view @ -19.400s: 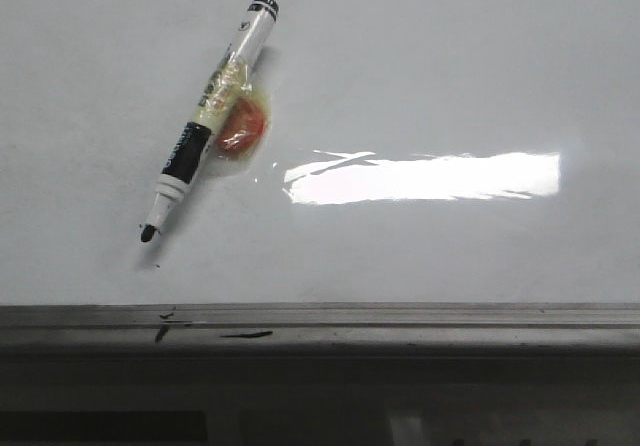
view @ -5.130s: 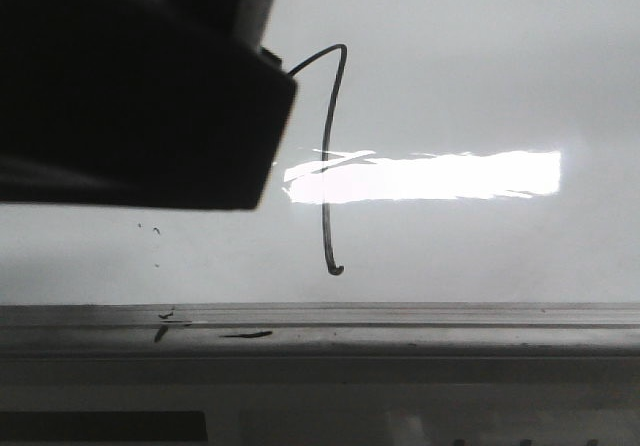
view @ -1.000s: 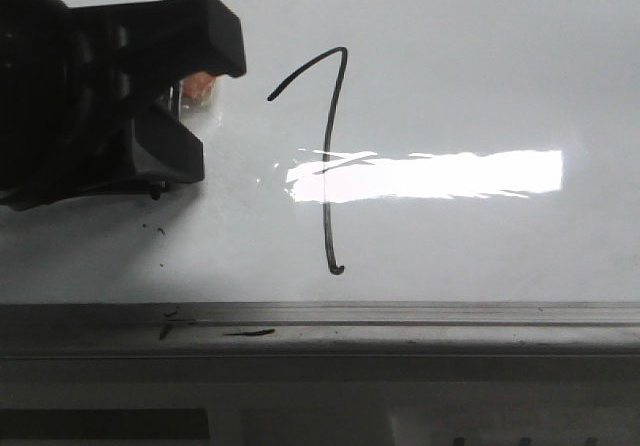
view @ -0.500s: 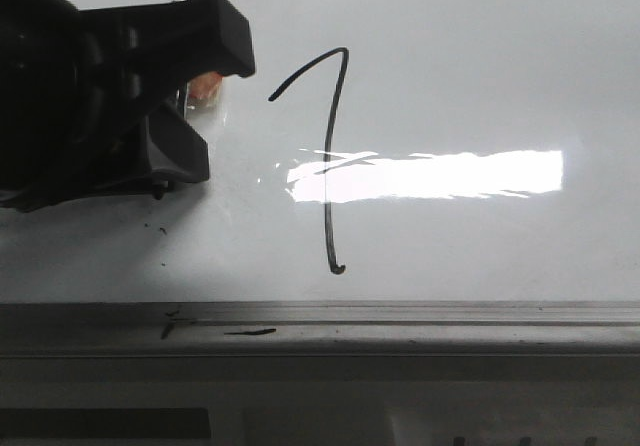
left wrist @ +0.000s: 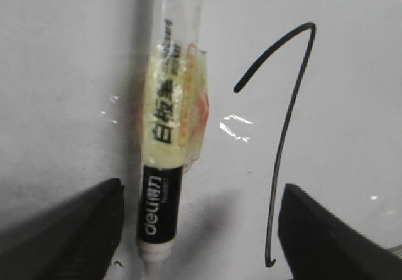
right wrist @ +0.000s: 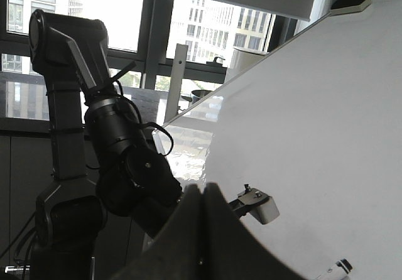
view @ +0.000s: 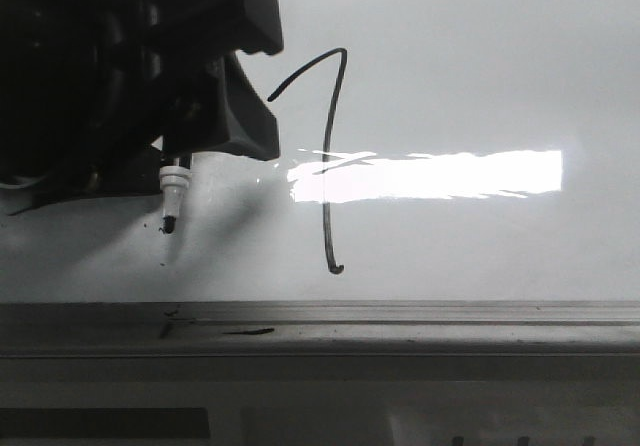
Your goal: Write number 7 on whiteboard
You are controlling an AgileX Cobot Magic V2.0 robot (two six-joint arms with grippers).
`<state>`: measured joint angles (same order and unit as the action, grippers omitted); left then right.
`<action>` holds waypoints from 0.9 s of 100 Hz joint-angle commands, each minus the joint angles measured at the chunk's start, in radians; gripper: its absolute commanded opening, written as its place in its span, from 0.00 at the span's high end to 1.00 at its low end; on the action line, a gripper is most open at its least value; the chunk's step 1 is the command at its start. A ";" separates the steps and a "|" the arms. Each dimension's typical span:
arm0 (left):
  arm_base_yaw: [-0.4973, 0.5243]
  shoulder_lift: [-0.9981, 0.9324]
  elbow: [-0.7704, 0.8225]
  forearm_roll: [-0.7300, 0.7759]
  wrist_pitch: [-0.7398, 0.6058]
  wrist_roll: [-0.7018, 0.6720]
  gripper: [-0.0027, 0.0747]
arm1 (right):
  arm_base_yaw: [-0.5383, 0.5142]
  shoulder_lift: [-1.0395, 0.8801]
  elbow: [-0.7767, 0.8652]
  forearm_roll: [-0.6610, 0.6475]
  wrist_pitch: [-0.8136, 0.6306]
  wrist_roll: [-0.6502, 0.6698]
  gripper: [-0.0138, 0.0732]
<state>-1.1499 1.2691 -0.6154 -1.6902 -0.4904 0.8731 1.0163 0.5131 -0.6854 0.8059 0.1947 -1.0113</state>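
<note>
- On the left of the whiteboard [view: 480,76], my left gripper [left wrist: 198,230] has shifted right and nearer over the last second; marker [left wrist: 166,135] tip now shows below it.
- Wrist view: fingers spread wide, marker lying between them, neither pad touching it. I judge it released.
- The number 7 [view: 333,156] sits mid-board, just right of the gripper, unchanged: slanted top, long stem, small hook.
- Reading: writing looks done; only pulling clear remains.
- Right gripper [right wrist: 201,195] held well off the board, fingers pressed together, empty.
</note>
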 commanded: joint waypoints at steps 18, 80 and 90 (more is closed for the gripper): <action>0.017 -0.070 0.012 -0.024 -0.061 -0.010 0.21 | -0.001 -0.020 -0.033 0.016 -0.040 -0.001 0.91; -0.107 -0.405 0.012 0.208 0.026 0.098 0.98 | -0.001 -0.228 0.106 -0.383 0.154 0.148 0.91; -0.107 -0.449 0.012 0.239 0.114 0.098 0.99 | -0.001 -0.254 0.164 -0.398 0.174 0.193 0.91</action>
<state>-1.2486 0.8608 -0.5779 -1.5158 -0.4440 0.9660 1.0163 0.2689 -0.5399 0.4274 0.4163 -0.8656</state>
